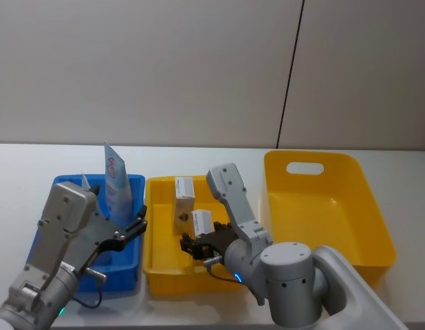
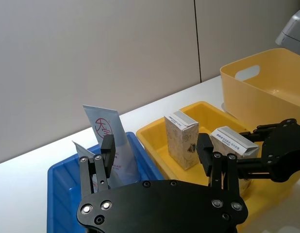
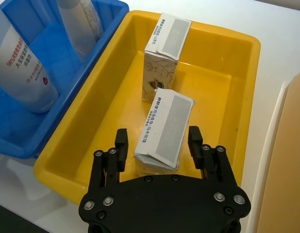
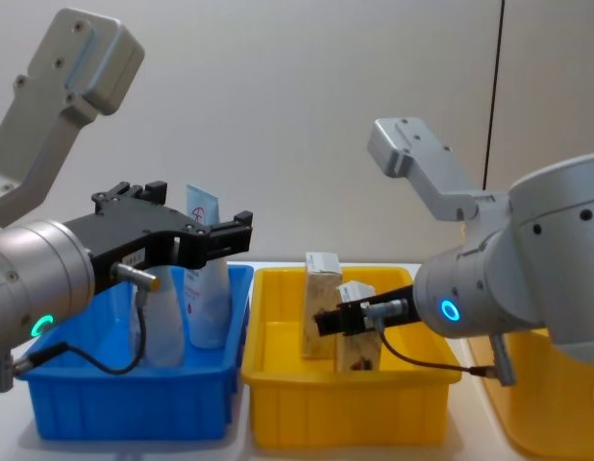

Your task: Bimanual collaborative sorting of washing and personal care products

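The right gripper (image 3: 158, 141) is spread, straddling the near cream carton (image 3: 164, 121) upright in the middle yellow tray (image 3: 67, 162); head view places carton at gripper's 12 o'clock, top face lengthwise between fingers (image 3: 122, 143); the left gripper (image 2: 156, 145), spread and empty over the blue tray (image 1: 123, 278), is farther.

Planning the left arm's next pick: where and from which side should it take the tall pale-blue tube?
Probably the upper body of the tall tube, below its flat sealed end, from the near side, with the gripper about level. It stands nearly upright with the walls of the blue tray around its base, and it flattens toward the top, so close the left pincer across the broad faces.
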